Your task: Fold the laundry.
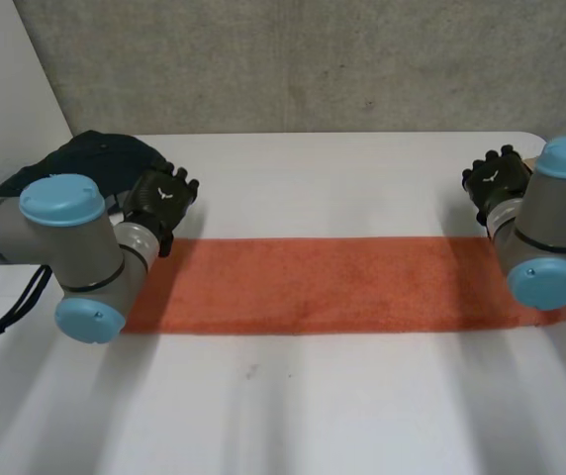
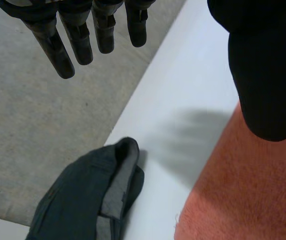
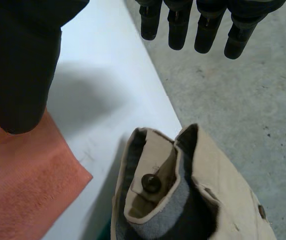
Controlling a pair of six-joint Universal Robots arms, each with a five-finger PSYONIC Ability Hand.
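Orange towel (image 1: 342, 282) is lying flat on the white table (image 1: 313, 416). It's a long strip with its long axis running straight across from one arm to the other. Left hand (image 1: 159, 203) hangs just off the strip's left end on the far side, and right hand (image 1: 496, 180) does the same at the right end, so each short end has a hand about equally near. Both have fingers (image 2: 80, 42) straight and thumb spread wide, nothing held. In the wrist views the towel sits on the thumb side of each hand, not touching. My guess is the next fold goes end to end, so a hand has to drop onto its far corner first. Count-wise: one towel, one dark garment (image 1: 95, 153) bunched by the left arm, one beige garment (image 3: 183, 190) with a button beside the right hand.
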